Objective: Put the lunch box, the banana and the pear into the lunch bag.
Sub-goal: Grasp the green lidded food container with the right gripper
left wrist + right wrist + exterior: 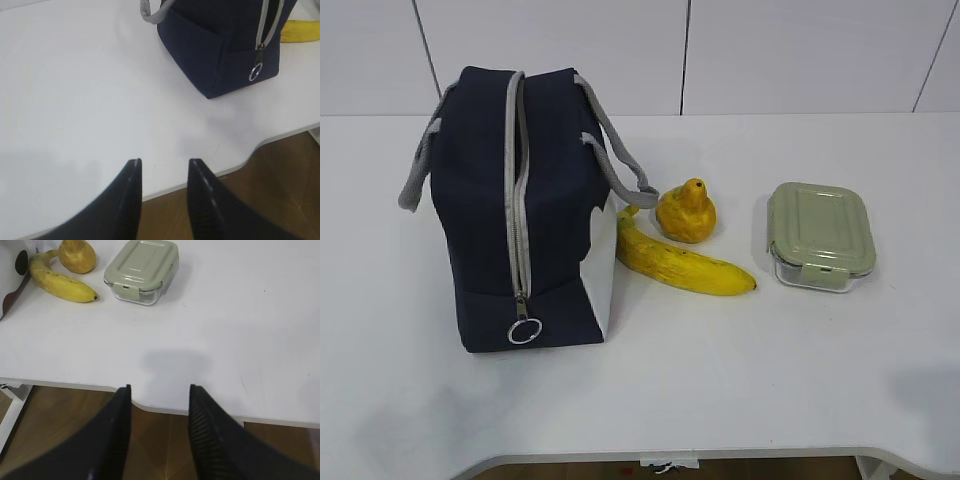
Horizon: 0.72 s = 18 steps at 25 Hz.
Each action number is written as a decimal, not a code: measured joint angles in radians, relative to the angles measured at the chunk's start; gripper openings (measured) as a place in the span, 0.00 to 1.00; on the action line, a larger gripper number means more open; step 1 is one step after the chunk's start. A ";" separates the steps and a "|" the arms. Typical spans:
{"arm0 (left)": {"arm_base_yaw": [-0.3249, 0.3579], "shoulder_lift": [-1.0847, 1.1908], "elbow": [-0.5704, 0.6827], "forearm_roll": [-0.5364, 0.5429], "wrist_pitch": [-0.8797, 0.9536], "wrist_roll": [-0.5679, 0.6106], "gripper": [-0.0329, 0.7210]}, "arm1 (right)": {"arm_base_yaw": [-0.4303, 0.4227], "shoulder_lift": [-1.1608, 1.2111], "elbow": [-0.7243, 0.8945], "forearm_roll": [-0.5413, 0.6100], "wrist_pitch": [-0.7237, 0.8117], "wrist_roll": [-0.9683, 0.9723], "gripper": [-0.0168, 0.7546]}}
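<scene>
The navy lunch bag point(515, 210) stands on the white table at the left, its grey zipper open with the ring pull point(524, 331) hanging at the front; it also shows in the left wrist view point(225, 45). To its right lies the banana point(685, 263) point(57, 282), with the pear point(686, 212) point(77, 256) just behind it. The lunch box point(821, 236) point(142, 270) with its green lid sits further right. My left gripper point(164, 162) hovers open over the table's front edge, empty. My right gripper point(160, 387) is open and empty over the front edge too. Neither arm appears in the exterior view.
The table's front edge point(720, 455) has a curved cutout point(250, 155), with brown floor point(160, 440) below. A white tiled wall point(720, 50) stands behind the table. Bare tabletop point(75, 90) lies left of the bag and in front of the objects.
</scene>
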 joint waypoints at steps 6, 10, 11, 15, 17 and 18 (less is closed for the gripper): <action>0.000 0.000 0.000 0.000 0.000 0.000 0.36 | 0.000 0.000 0.000 0.000 0.000 0.000 0.42; 0.000 0.000 0.000 0.000 0.000 0.000 0.36 | 0.000 0.000 0.000 0.000 0.000 0.000 0.42; 0.000 0.000 0.000 0.000 0.000 0.000 0.36 | 0.000 0.000 0.000 0.000 0.000 0.000 0.42; 0.000 0.000 0.000 0.000 0.000 0.000 0.36 | 0.000 0.000 0.000 0.000 0.000 0.000 0.42; 0.000 0.000 0.000 0.000 0.000 0.000 0.36 | 0.000 0.000 0.000 0.000 0.000 0.000 0.42; 0.000 0.000 0.000 0.000 0.000 0.000 0.36 | 0.000 0.000 0.000 0.000 0.000 0.000 0.42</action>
